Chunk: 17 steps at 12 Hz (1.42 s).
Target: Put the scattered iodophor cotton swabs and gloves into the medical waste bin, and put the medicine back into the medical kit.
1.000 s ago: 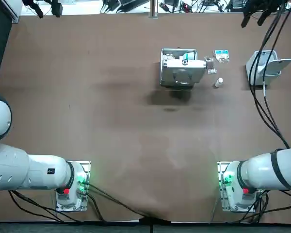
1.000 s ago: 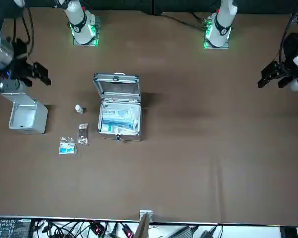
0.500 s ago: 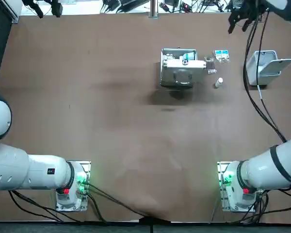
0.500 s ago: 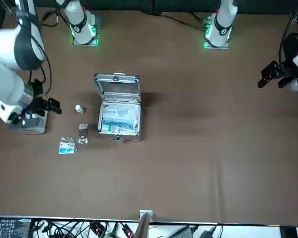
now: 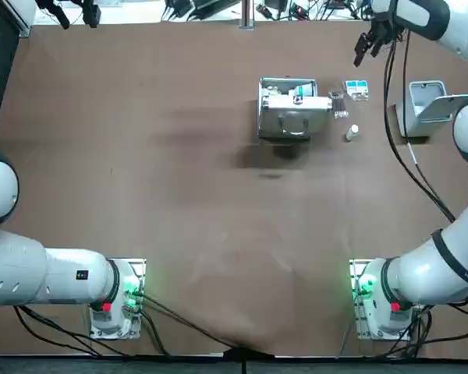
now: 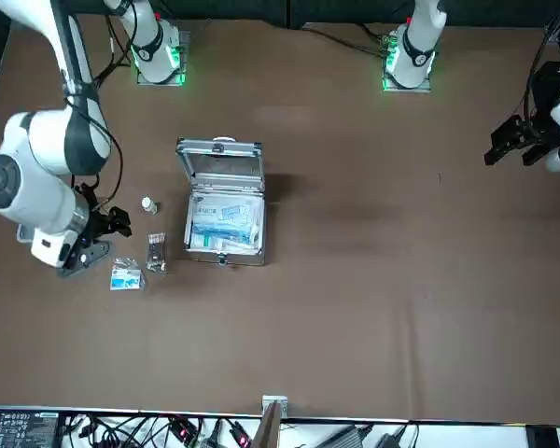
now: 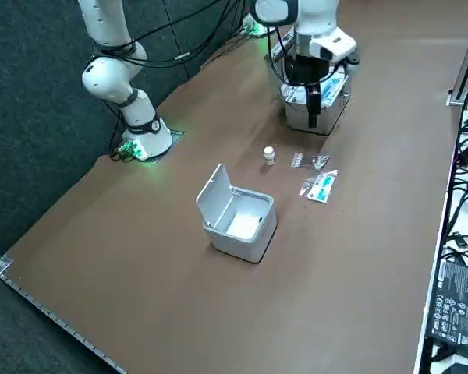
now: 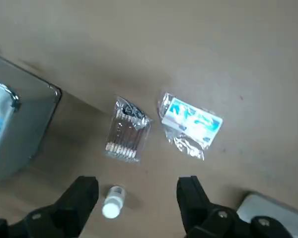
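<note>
My tool (image 8: 138,198) hangs in the air above the far right part of the counter (image 5: 179,171). Its two fingers (image 8: 84,198) are spread apart with nothing between them, and it touches none of the things below.

From my wrist I look down on three small items lying loose on the brown surface. The clear pack of iodophor cotton swabs (image 8: 126,131) lies flat, the swab sticks in a row inside it. Just beside it, not touching, lies a blue-printed clear packet (image 8: 191,124), crumpled at its edges. The small white medicine bottle (image 8: 112,202) stands a little apart from both, on the side nearer the robot's base.

The medical kit (image 5: 288,109), a silver metal case, sits just to the left of the swab pack. Its lid is raised, and blue-and-white packets show inside.

The white medical waste bin (image 7: 238,214) stands on the other side of the loose items, toward the counter's right edge, well apart from the kit. Its flip lid is tilted up, and the inside that I can see holds nothing.
</note>
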Available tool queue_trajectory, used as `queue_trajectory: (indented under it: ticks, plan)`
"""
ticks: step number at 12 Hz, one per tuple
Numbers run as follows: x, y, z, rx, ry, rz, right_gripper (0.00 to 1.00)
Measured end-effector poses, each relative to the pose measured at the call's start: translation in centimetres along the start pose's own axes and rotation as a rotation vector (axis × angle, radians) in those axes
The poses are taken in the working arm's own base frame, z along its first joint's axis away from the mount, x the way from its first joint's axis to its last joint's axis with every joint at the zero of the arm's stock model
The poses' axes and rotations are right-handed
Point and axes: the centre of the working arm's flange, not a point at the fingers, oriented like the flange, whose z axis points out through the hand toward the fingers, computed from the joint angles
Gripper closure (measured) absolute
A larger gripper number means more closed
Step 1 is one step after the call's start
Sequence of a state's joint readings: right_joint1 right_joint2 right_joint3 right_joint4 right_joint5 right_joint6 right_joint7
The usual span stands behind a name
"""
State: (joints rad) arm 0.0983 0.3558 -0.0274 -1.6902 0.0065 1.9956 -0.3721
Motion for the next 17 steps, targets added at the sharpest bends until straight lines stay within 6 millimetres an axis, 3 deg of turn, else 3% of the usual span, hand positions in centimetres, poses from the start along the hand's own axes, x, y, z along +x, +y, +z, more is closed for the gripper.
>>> queue_trajectory:
  ticks: [5, 6, 8, 9, 12, 17]
  plan:
    - [2.4, 0.2, 4.8, -0.049, -0.028, -0.198, 0.07]
    - [2.8, 0.0, 5.7, -0.077, -0.037, -0.229, 0.15]
    - [3.4, -0.2, 7.6, -0.101, -0.048, -0.315, 0.2]
    - [3.7, -0.2, 8.3, -0.105, -0.046, -0.355, 0.33]
    - [4.4, -0.1, 11.2, -0.115, -0.031, -0.445, 0.42]
    - [5.0, 0.0, 14.8, -0.117, -0.024, -0.469, 0.43]
